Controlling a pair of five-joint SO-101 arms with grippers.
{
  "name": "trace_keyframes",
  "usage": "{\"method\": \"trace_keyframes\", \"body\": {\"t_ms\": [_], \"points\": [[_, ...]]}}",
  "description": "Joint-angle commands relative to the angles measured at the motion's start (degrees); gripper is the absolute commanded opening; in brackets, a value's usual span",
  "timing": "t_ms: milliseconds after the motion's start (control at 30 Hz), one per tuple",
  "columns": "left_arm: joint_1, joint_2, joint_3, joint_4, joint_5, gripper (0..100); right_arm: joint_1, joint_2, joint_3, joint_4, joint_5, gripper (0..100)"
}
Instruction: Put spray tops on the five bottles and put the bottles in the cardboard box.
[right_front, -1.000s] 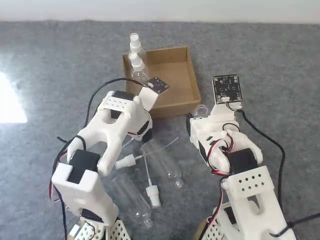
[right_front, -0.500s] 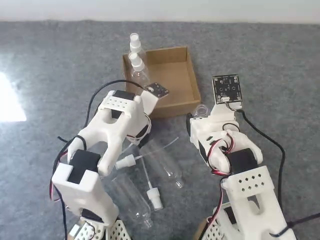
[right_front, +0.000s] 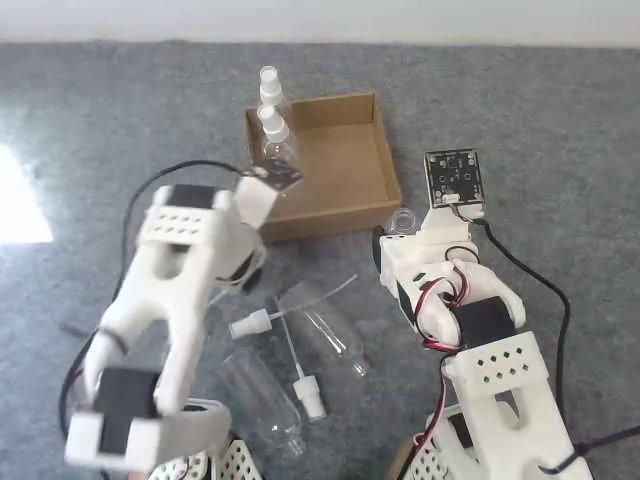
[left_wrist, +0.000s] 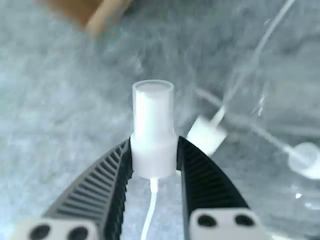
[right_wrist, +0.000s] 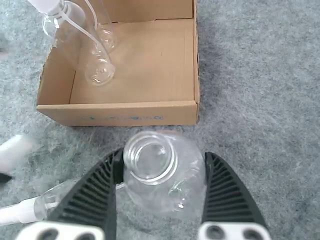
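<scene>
Left gripper (left_wrist: 152, 151) clamps spray top (left_wrist: 152, 117); box (right_wrist: 172, 112) print illegible.

- Bench (right_front: 520, 120): grey mottled surface, fine speckled texture, extends across the whole working area.
- Bright patch (right_front: 20, 200): white glare on the bench at its left edge.
- Wall (right_front: 320, 20): pale band along the bench's far edge.

High view looks down from above; close wrist views, right sharing the cardboard box (right_wrist: 150, 60)
</scene>
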Motion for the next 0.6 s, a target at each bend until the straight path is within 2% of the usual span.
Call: {"method": "trace_keyframes", "body": {"t_ms": [0,133,333,567], "points": [[-6.3,-10.5,2.6,0.9,-4.3,8,0.7,-1.8,-0.8,-1.2,0.8,7.7],[-12.7,-12.0,3.8,0.5,-7.5,8,0.7,-1.8,-0.8,-1.2,0.8,7.7],[-21.4,-12.0,4.0,-2.9,-6.3,8,0.7,-1.8,-0.8,-1.2,0.8,7.7],[-25.9,-11.5,4.8,-3.3,-6.6,8,0.7,-1.8,-0.7,-1.2,0.8,7.7]]}}
